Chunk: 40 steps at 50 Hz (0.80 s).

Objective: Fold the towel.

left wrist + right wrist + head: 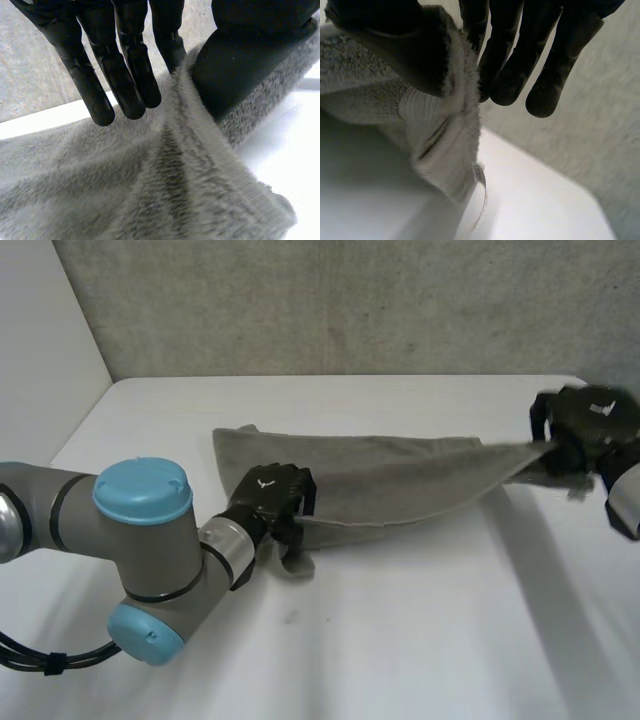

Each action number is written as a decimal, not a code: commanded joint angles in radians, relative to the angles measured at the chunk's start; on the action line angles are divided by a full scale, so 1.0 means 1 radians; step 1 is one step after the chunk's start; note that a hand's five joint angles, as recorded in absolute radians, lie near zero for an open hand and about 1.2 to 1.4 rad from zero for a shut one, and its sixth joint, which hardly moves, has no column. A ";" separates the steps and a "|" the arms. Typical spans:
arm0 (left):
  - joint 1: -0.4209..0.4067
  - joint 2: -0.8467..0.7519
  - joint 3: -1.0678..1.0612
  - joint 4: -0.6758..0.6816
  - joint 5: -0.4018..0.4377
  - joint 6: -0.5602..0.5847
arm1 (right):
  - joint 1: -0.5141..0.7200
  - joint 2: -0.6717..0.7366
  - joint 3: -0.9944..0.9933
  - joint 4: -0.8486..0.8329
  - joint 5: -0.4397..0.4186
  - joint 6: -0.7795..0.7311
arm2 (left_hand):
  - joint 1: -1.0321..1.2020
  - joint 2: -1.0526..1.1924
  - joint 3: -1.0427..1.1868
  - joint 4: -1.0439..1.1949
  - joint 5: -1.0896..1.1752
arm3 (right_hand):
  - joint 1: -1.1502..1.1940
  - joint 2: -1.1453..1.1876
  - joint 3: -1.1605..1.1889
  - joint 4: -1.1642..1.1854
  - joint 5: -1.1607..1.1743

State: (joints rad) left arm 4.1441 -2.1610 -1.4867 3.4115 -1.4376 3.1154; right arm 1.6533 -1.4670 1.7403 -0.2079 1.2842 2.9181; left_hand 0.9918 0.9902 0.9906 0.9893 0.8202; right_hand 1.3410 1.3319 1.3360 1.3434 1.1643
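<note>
A grey towel [400, 480] lies stretched in a long band across the white table [400, 640]. My left hand [270, 495] sits at its near left corner. In the left wrist view a ridge of towel [150, 190] rises between the thumb [240, 55] and the fingers [125, 75], pinched there. My right hand [590, 425] holds the towel's right end lifted off the table at the far right. In the right wrist view the cloth [445, 140] is clamped between thumb and fingers [515, 60] and hangs down below them.
A grey wall [350, 300] closes the back of the table and a white panel [40, 340] stands at the left. My left arm [140, 540] reaches in over the near left of the table. The right hand is close to the table's right edge.
</note>
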 commanded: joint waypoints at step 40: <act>-0.110 -0.076 -0.004 0.135 -0.423 -0.072 | 0.172 -0.088 -0.389 0.214 0.076 0.004 | -0.288 -0.287 -0.287 -0.286 -0.291 | 0.055 0.064 0.060 0.053 0.057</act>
State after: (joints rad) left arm 4.0033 -2.2340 -1.4988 3.5158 -1.7834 3.0361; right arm 1.8295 -1.5429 1.3476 0.0044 1.3594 2.9216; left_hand 0.6011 0.6029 0.6026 0.6019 0.4299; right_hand 1.3432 1.3319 1.3361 1.3435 1.1642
